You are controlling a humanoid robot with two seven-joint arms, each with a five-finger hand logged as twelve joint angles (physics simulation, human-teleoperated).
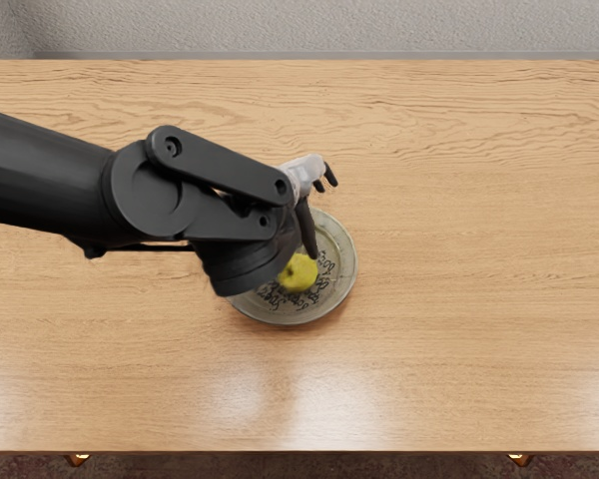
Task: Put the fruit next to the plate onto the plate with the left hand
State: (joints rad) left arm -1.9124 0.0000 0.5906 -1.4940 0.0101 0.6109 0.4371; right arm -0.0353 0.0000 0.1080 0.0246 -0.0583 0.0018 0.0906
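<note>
A small yellow-green fruit (pixel 299 272) lies on the round glass plate (pixel 343 251), near the plate's middle. My left arm comes in from the left edge, and its bulky wrist covers the plate's left part. The left hand (pixel 315 212) hovers over the plate's upper rim. Its short fingers (pixel 322 180) are spread above the rim, away from the fruit. One dark finger (pixel 307 235) points down and ends just above the fruit. Nothing is held between the fingers. The right arm does not show.
The plate sits near the middle of a wide wooden table (pixel 479 180). The table's front edge runs along the bottom of the view and a wall lies behind its far edge.
</note>
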